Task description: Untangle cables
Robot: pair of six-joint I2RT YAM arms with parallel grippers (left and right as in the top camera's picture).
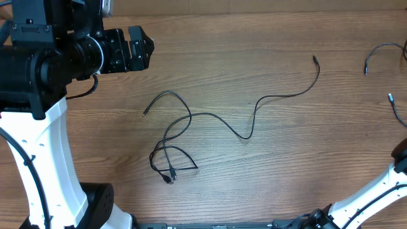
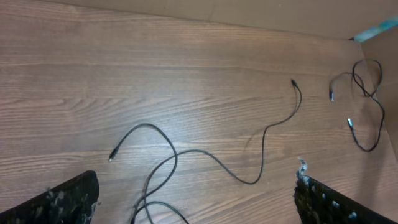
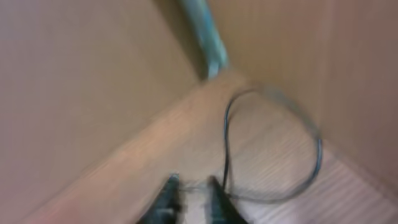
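A long thin black cable (image 1: 210,116) lies in the middle of the table, one plug toward the back, right (image 1: 314,59) of centre and its other end knotted into loops (image 1: 168,159) near the front. In the left wrist view the same cable (image 2: 205,152) runs below my left gripper (image 2: 196,205), which hangs wide open and holds nothing. That gripper (image 1: 143,48) is over the back left of the table. A second cable (image 1: 381,49) lies at the right edge. My right gripper (image 3: 193,186) is blurred, its jaws a little apart, with a looped cable (image 3: 311,146) just beside its right finger.
Brown walls meet in a corner with a teal strip (image 3: 205,37) ahead of the right gripper. The right arm's white link (image 1: 375,191) enters at the lower right. The left arm's base (image 1: 95,203) stands at the front left.
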